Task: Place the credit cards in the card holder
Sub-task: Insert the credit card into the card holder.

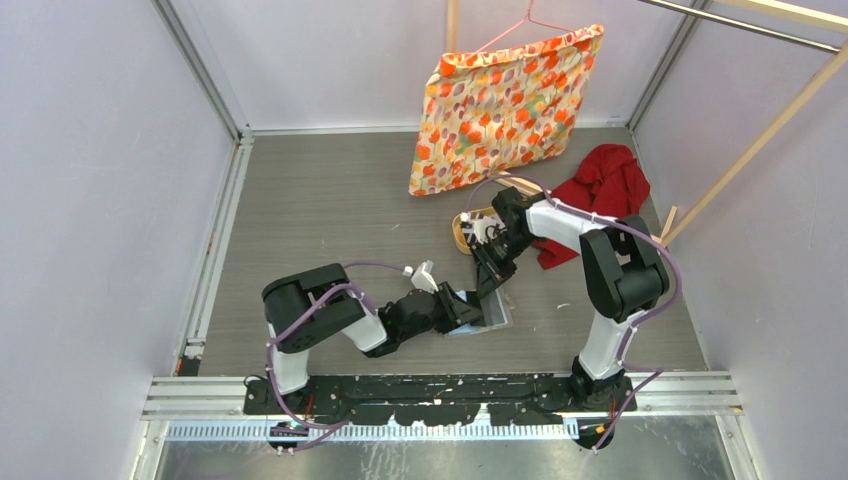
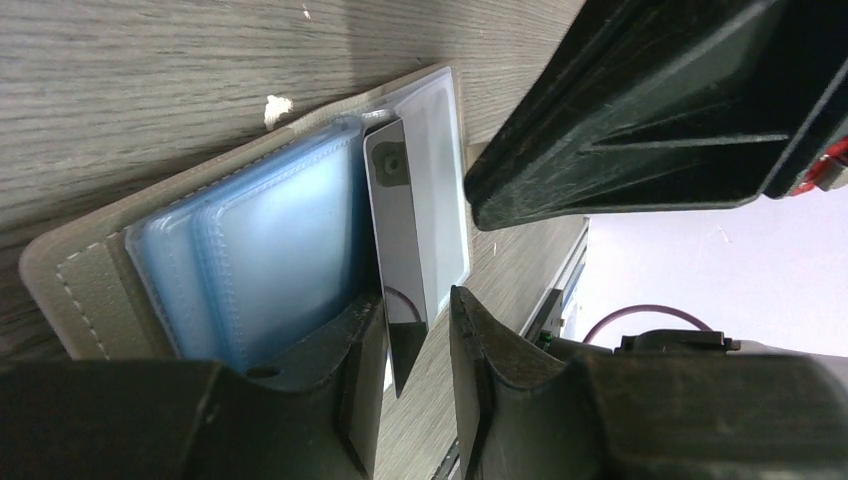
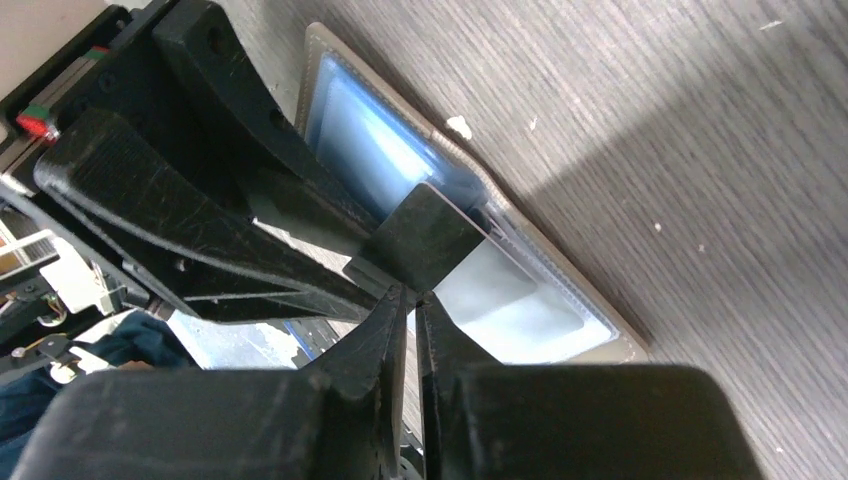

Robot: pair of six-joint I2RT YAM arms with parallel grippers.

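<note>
We note the card holder (image 2: 250, 250) lying open on the table (image 2: 150, 80), blue pockets up, one grey card (image 2: 400, 240) standing on edge among them, the right gripper (image 3: 410, 310) shut beside it, the left gripper (image 2: 415, 300) straddling one end, jaws parted.

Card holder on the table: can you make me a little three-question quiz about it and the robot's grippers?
1. True or false: the flat grey-olive folding card holder lies open on the grey wood-grain table.
2. Which one is shut beside the thin grey credit card standing on edge over the holder? A) left gripper B) right gripper
3. What colour are the holder's plastic pockets?
Key: 1 true. 2 B: the right gripper is shut beside it, while the left gripper stands open beside it. 3 pale blue.
</note>
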